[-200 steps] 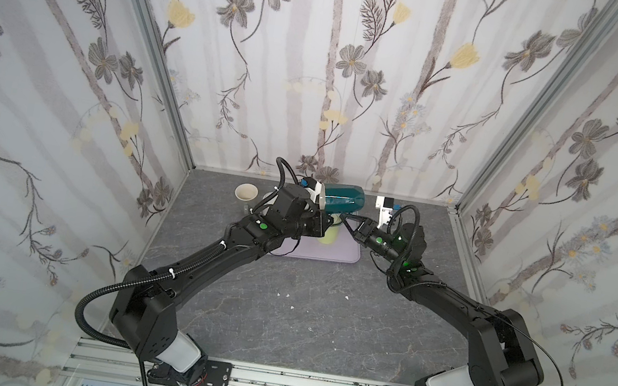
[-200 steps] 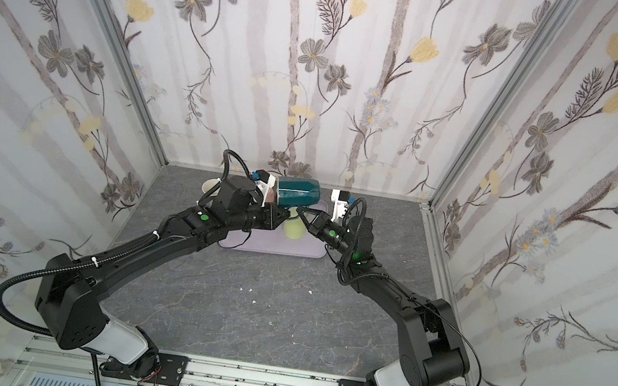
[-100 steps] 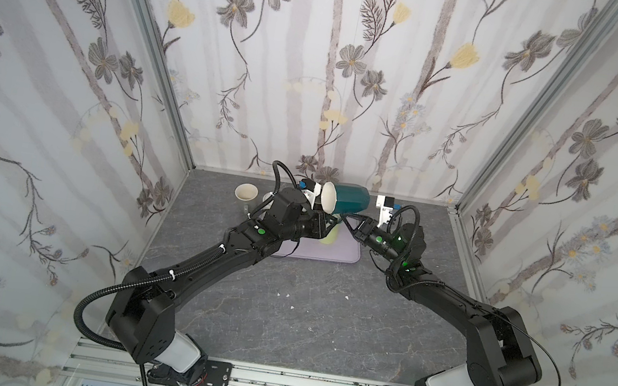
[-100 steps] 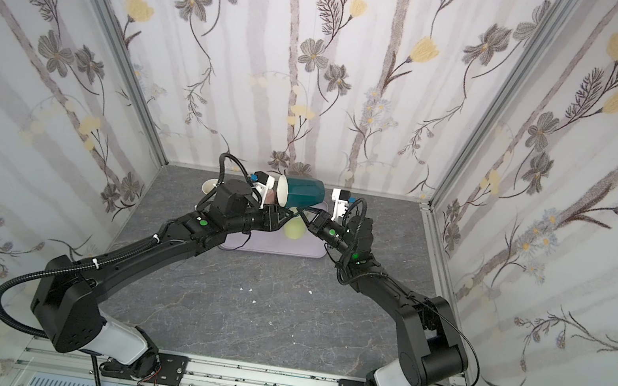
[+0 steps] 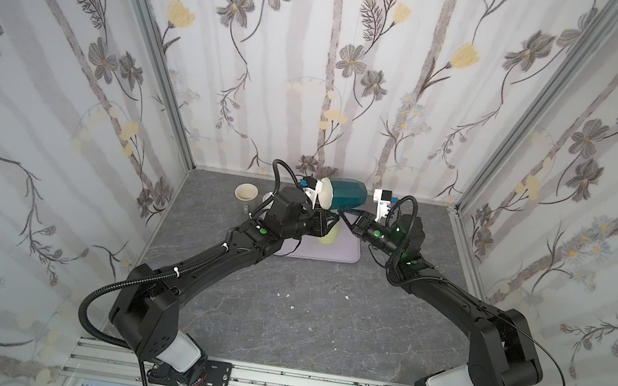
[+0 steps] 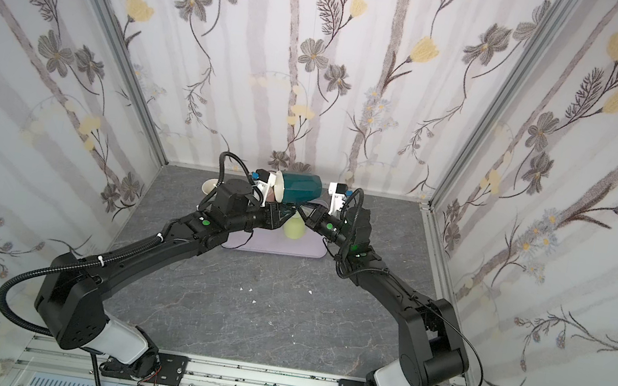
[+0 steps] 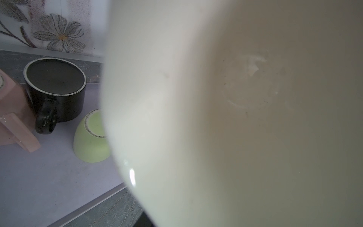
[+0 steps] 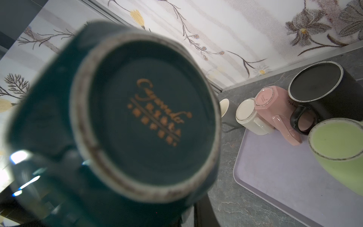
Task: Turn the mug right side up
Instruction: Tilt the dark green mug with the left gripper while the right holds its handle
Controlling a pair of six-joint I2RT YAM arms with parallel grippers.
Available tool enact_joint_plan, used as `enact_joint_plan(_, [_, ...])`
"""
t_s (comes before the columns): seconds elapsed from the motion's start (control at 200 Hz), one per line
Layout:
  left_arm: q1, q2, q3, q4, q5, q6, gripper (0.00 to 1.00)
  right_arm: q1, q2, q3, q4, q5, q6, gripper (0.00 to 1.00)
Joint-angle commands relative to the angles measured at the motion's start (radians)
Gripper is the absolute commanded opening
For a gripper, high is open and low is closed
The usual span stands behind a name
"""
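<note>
The teal mug (image 5: pixel 345 195) (image 6: pixel 299 188) hangs on its side above the lilac tray (image 5: pixel 339 253), its white mouth turned toward the left arm. My right gripper (image 5: pixel 347 218) (image 6: pixel 302 214) sits under the mug's base end, shut on the mug. The right wrist view looks at the mug's base (image 8: pixel 145 118), with the jaws hidden behind it. My left gripper (image 5: pixel 327 221) (image 6: pixel 284 213) is just below the mug's rim. The mug's white inside (image 7: pixel 235 98) fills the left wrist view and hides those jaws.
On the tray (image 8: pixel 284 176) stand upside-down mugs: black (image 8: pixel 324 88), pink (image 8: pixel 275 106), white (image 8: pixel 249 118) and pale green (image 8: pixel 337 147). A cream-lined cup (image 5: pixel 245 193) stands upright on the grey table left of the tray. The back wall is close behind.
The mug has tipped so that its white mouth now shows toward the left arm. The left gripper has shifted slightly at the rim. The right arm has hardly moved.
</note>
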Motion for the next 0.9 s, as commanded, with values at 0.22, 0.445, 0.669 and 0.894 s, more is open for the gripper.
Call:
enact_joint_plan(0.22, [0.006, -0.067, -0.147, 0.322, -0.071, 0.073, 0.28, 0.014, 0.017, 0.061, -0.132, -0.080, -0.055, 0.04])
enact_joint_plan(0.445, [0.005, -0.088, -0.201, 0.412, -0.051, 0.120, 0.25, 0.016, 0.043, 0.069, -0.111, -0.095, -0.015, 0.03])
enact_joint_plan(0.669, [0.004, -0.062, -0.199, 0.439, -0.061, 0.116, 0.18, 0.031, 0.066, 0.112, -0.168, -0.098, -0.040, 0.03])
enact_joint_plan(0.894, [0.004, -0.050, -0.196, 0.447, -0.090, 0.106, 0.00, 0.039, 0.072, 0.118, -0.189, -0.085, -0.052, 0.04])
